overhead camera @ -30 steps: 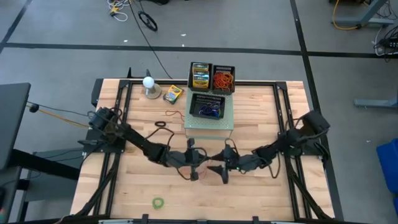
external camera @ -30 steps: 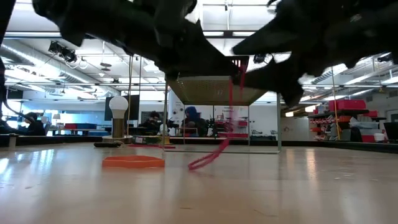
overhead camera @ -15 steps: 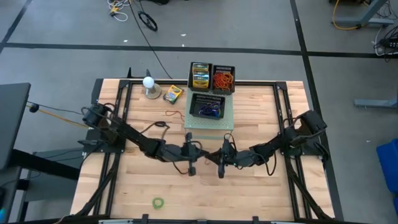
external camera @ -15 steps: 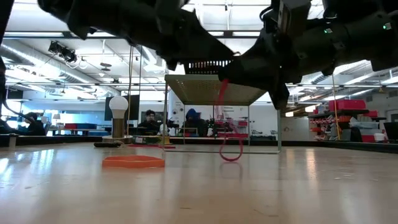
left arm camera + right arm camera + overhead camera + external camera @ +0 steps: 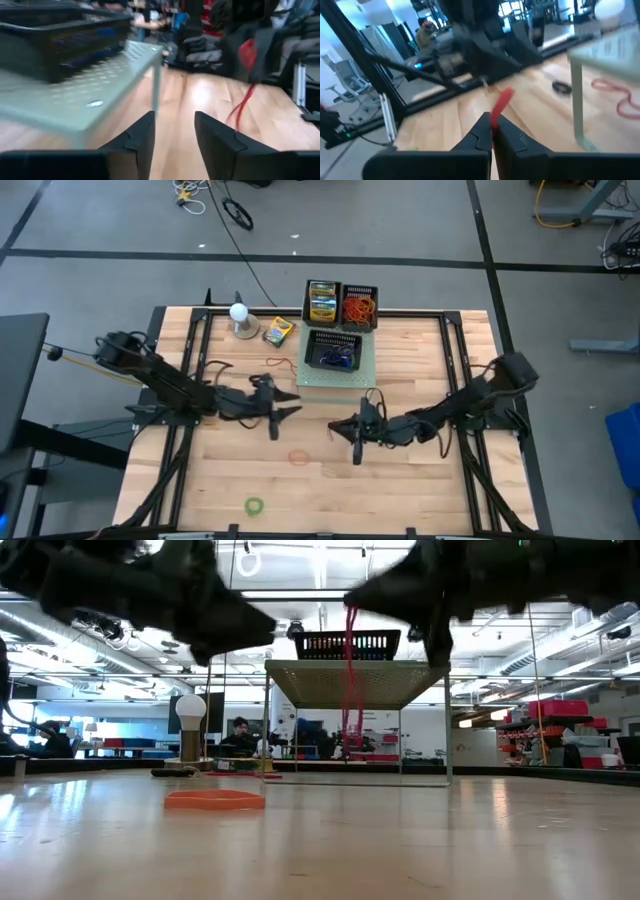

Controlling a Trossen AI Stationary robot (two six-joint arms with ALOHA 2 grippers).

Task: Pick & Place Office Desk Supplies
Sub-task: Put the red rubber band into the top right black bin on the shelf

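Observation:
A red rubber band (image 5: 350, 670) hangs from my shut right gripper (image 5: 338, 425), which reaches level toward the table's left, just in front of the pale green shelf (image 5: 337, 380). The band also shows at the fingertips in the right wrist view (image 5: 501, 102). My left gripper (image 5: 290, 402) stands open left of it, nothing between its fingers (image 5: 175, 132). An orange band (image 5: 299, 457) and a green band (image 5: 255, 506) lie flat on the table. My right gripper pinches the red rubber band's upper end (image 5: 496, 114) between its two fingertips. The fingers come level from the table's right side. The band hangs slack below them (image 5: 350, 700), clear of the table.
A black basket (image 5: 332, 352) sits on the shelf. Behind it stand a basket of crayon boxes (image 5: 321, 302) and one of orange bands (image 5: 360, 308). A crayon box (image 5: 278, 331), a white ball on a base (image 5: 240, 315) and a red band (image 5: 278, 364) lie far left.
My right gripper has shut on the red band and risen a little. My left gripper has opened, let the band go and drawn back toward the table's left edge. The band's lower end, which touched the table, now hangs clear of it.

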